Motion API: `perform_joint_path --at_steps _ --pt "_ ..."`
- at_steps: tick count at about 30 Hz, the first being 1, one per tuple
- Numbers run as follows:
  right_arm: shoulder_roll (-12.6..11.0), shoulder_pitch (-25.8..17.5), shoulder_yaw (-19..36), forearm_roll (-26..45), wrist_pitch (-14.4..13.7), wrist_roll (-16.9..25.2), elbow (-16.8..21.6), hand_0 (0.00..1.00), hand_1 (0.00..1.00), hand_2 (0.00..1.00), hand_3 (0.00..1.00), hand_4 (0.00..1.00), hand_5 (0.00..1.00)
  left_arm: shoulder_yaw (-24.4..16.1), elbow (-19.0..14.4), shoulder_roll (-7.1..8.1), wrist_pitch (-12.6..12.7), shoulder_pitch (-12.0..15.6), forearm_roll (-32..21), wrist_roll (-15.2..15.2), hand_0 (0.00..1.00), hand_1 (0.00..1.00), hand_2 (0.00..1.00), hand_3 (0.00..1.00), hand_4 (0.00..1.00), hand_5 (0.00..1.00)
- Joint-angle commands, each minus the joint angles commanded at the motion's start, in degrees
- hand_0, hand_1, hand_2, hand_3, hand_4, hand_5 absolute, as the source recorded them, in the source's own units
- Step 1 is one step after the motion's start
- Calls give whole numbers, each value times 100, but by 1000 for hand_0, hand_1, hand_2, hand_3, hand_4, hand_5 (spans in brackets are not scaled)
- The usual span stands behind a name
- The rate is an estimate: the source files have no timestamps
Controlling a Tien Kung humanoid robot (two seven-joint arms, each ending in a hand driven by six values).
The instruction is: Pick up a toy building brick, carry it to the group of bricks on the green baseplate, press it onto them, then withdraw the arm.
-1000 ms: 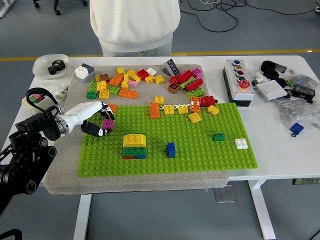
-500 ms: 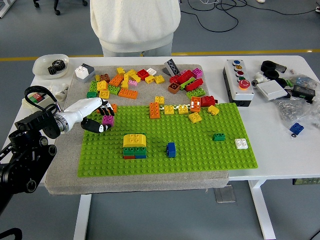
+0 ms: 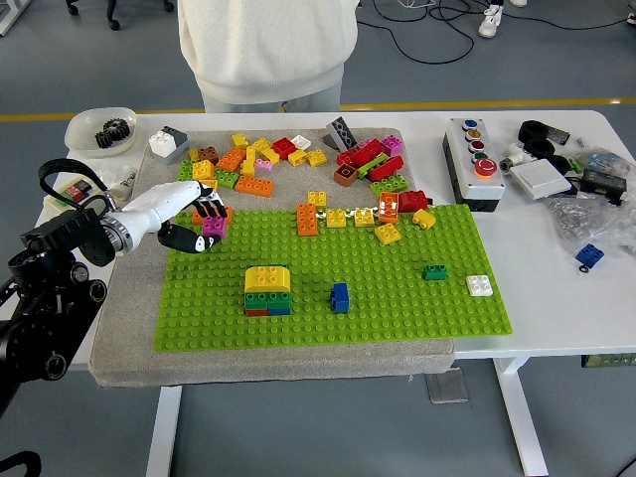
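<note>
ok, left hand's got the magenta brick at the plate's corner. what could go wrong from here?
The left hand holds the magenta brick only at its fingertips, so it could slip or tilt in transit. The yellow brick topping the stack looks rounded, so pressing there may not seat. Loose bricks beside the hand could get knocked.

One green baseplate (image 3: 397,288) lies on one worktop (image 3: 556,298). One robot hand (image 3: 189,224) and two people (image 3: 266,50) show.
</note>
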Motion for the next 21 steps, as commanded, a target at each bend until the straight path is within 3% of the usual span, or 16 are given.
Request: perform_joint_path --at_steps 21 --pt "-11 -38 33 0 -2 -20 0 750 651 726 637 899 468 -132 -1257 139 -265 354 0 246 856 576 507 541 726 2"
